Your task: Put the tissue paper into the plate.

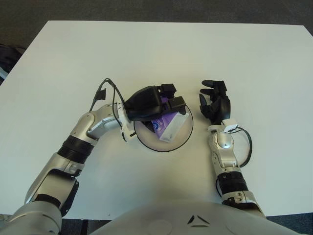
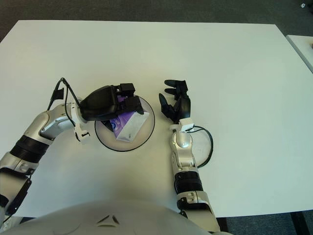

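Note:
A purple and white tissue pack [image 1: 168, 126] lies tilted inside the dark round plate [image 1: 161, 148] at the middle of the white table. My left hand [image 1: 172, 97] hovers over the plate's far left part. Its fingers are curled down over the pack's far end, and the palm hides part of the pack. I see the fingers still bent around the pack. My right hand [image 1: 213, 100] shows just right of the plate, fingers relaxed and pointing away, holding nothing.
The white table [image 1: 244, 58] stretches wide behind and to both sides of the plate. A loose black cable [image 1: 105, 90] loops off my left forearm. Dark floor lies beyond the table's far edge, and a dark object [image 1: 7, 54] shows at the left edge.

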### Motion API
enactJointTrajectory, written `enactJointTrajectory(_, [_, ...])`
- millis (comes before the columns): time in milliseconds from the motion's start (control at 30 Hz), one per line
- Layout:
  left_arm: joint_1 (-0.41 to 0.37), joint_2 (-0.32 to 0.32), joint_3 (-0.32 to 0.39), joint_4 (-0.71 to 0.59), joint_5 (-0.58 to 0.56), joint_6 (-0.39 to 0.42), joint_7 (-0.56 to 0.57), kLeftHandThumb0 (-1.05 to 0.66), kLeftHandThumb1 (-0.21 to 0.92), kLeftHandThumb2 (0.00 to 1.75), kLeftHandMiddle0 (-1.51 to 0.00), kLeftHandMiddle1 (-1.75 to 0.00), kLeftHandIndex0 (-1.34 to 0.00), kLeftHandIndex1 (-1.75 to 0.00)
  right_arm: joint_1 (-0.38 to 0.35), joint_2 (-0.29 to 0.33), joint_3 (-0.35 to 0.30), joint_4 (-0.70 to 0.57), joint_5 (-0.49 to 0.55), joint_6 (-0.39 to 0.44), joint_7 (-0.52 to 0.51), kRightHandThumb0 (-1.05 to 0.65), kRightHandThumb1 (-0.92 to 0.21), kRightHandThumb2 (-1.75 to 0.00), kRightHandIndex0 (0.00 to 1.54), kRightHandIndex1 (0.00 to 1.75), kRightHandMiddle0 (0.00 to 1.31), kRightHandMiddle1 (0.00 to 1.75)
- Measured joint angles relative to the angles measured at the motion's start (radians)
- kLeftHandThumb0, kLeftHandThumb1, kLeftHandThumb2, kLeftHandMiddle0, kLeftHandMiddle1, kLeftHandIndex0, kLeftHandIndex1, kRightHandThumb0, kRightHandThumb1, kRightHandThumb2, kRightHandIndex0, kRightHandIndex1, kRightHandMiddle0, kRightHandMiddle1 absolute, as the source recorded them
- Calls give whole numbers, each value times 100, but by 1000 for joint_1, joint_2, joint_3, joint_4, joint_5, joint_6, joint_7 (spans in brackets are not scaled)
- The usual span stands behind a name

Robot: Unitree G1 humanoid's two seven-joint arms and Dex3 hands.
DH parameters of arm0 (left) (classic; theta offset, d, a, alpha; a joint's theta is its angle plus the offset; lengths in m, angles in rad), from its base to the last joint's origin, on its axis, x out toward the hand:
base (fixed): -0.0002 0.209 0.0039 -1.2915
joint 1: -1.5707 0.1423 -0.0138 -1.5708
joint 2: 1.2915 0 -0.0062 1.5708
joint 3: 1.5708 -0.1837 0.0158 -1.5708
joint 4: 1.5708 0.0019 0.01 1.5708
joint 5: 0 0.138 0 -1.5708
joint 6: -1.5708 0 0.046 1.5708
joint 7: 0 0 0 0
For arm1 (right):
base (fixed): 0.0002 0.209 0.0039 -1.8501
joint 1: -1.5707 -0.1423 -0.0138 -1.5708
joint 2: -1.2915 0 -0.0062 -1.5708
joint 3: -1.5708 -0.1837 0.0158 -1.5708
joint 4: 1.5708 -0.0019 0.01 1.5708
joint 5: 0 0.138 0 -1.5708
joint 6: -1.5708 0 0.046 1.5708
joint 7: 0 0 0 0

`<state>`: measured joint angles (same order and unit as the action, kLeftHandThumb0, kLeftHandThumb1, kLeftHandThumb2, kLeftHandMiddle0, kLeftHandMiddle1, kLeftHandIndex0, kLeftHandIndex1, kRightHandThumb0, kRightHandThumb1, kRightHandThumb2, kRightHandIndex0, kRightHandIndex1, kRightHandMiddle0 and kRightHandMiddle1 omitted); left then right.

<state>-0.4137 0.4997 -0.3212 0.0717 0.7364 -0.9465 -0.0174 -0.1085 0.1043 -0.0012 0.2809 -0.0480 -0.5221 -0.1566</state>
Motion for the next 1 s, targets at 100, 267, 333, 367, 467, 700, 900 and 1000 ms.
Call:
enactJointTrajectory(100, [0, 3, 4, 2, -1, 0, 0, -31, 90, 54, -23, -118, -19, -174, 0, 0, 0, 0, 0, -3, -1, 11, -92, -39, 41, 153, 15, 149])
enactJointTrajectory(267, [0, 4, 8, 2, -4, 7, 0, -34, 92, 52, -19, -110, -20, -175, 0, 1, 0, 0, 0, -13, -3, 1, -86, -50, 45, 154, 17, 155])
enactJointTrajectory(333, [-3, 1, 9, 16, -4, 2, 10, -34, 92, 52, -16, -104, -19, -175, 0, 1, 0, 0, 0, -14, -3, 0, -83, -54, 46, 154, 17, 157])
enactJointTrajectory(367, [-6, -2, 9, 26, -4, -1, 16, -34, 92, 52, -15, -102, -18, -175, 0, 1, 1, 0, -1, -14, -4, 0, -82, -56, 46, 155, 17, 157])
enactJointTrajectory(467, [-12, -7, 11, 56, -6, -14, 35, -51, 92, 61, -13, -82, -6, -126, 0, 1, 1, 0, -1, -15, -11, 0, -83, -56, 35, 158, 24, 159])
enactJointTrajectory(700, [-18, -9, 12, 113, -20, -64, 65, -83, 92, 79, -14, -27, 0, -69, 0, 1, 1, 0, -1, -14, -14, 0, -86, -50, 41, 152, 20, 159])
enactJointTrajectory(900, [-18, -4, 12, 128, -19, -92, 68, -96, 92, 90, -11, -9, 0, -40, -1, 1, 1, 1, -1, -14, -14, 0, -91, -44, 36, 146, 16, 169])
enactJointTrajectory(1000, [-18, 4, 12, 128, -17, -96, 67, -100, 92, 93, -10, -5, 0, -30, -3, 1, 1, 3, -2, -12, -16, -1, -92, -45, 32, 148, 15, 173])
